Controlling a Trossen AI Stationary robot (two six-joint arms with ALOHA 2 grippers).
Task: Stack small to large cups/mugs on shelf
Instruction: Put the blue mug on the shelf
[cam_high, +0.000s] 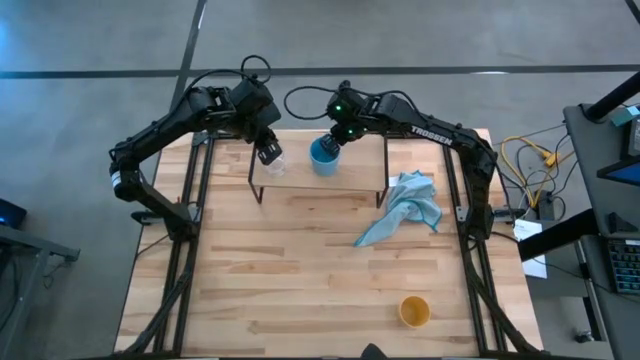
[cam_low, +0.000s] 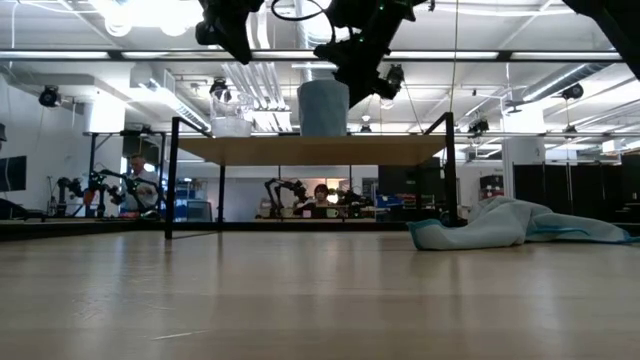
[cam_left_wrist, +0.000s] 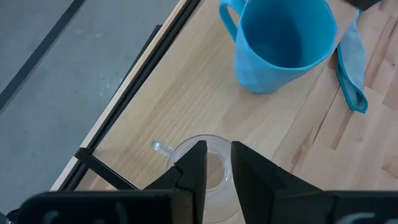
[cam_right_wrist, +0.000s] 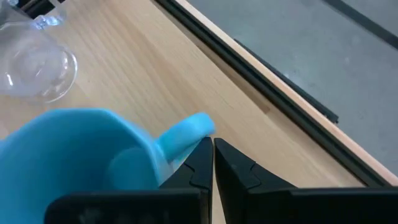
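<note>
We are observing the left gripper (cam_high: 268, 152) hanging over the left part of the shelf (cam_high: 355, 168). Its fingers (cam_left_wrist: 198, 163) are standing a narrow gap apart, hovering above the clear glass (cam_left_wrist: 205, 177), which is sitting on the shelf directly beneath the jaws. The pads are not pressing the rim.

We are finding the right gripper (cam_high: 333, 143) at the light blue cup (cam_high: 323, 157), which is standing upright on the shelf just beside the glass. In the right wrist view its fingers (cam_right_wrist: 200, 160) are showing almost shut, with the cup's handle (cam_right_wrist: 185, 135) lying just ahead of the tips and the cup body to one side of them. The jaws are not pinching the handle.

We are noting the yellow-orange cup (cam_high: 414, 311) standing on the tabletop (cam_high: 280, 280), well apart from both sets of jaws. A light blue cloth (cam_high: 405, 208) is lying crumpled on the tabletop beside the shelf, nearer the right gripper.
</note>
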